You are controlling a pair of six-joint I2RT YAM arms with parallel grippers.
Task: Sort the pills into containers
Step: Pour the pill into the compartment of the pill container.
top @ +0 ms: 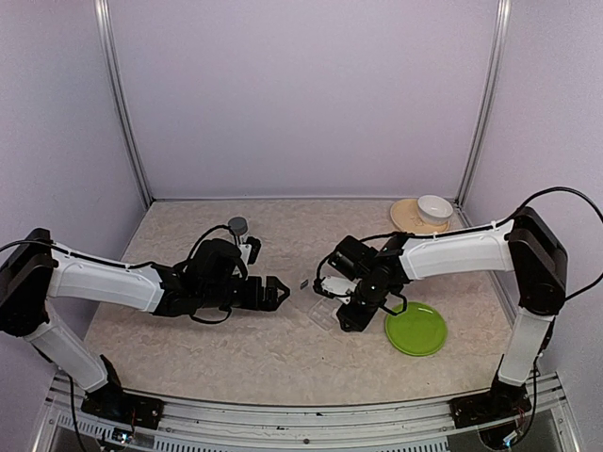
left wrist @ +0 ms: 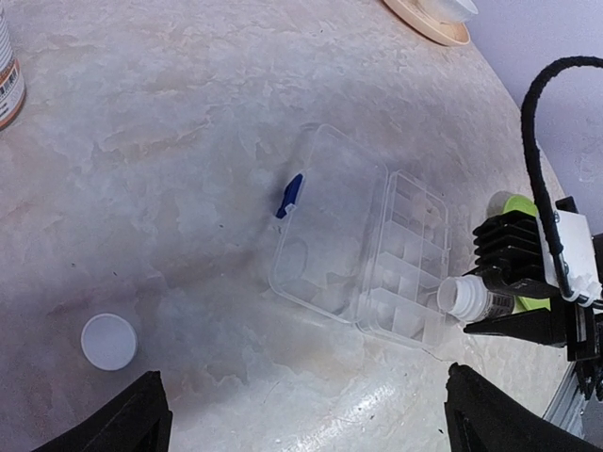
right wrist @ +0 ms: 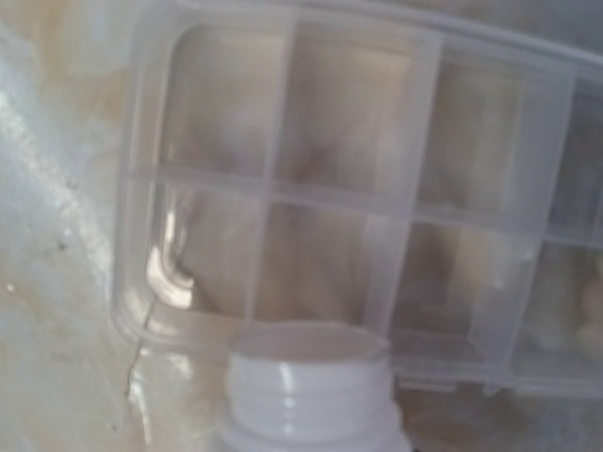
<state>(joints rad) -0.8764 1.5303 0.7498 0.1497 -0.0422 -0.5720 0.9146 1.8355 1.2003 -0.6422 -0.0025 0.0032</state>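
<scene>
**Desk scene, pill sorting:** The right tool (left wrist: 497,303) gripped a small uncapped bottle (left wrist: 468,298). The bottle's open neck sat at the edge of the open clear box (left wrist: 405,264). The left tool (top: 280,293) hung wide open and empty at the box's 9 o'clock, near but apart.

What the compartments (right wrist: 217,122) held was too blurred to tell, even in the right wrist view. There the bottle's threaded white neck filled the bottom edge and the tool's own fingers were out of frame. That view cut the box off at right and showed two rows of compartments. From above, the right arm (top: 452,252) covered part of the box, and the held bottle could not be picked out.

Only the left wrist view showed the lid (left wrist: 325,226) laid open on the box's 10 o'clock side, a blue latch (left wrist: 289,196) on its edge. It also showed a loose white cap (left wrist: 108,341) on the desk (left wrist: 188,113) at the box's 8 o'clock, well apart.

Only the top view took in the whole green plate (top: 415,329), at the box's 3 o'clock. It also showed the white bowl (top: 434,207) on a tan saucer (top: 407,217) at 1 o'clock.

Counted:
- two arms
- one box
- two bottles; the second bottle (top: 237,227) stood grey-topped at 10 o'clock, and only a sliver of it showed in the left wrist view
- one loose cap
- one plate
- one bowl
- one saucer
</scene>
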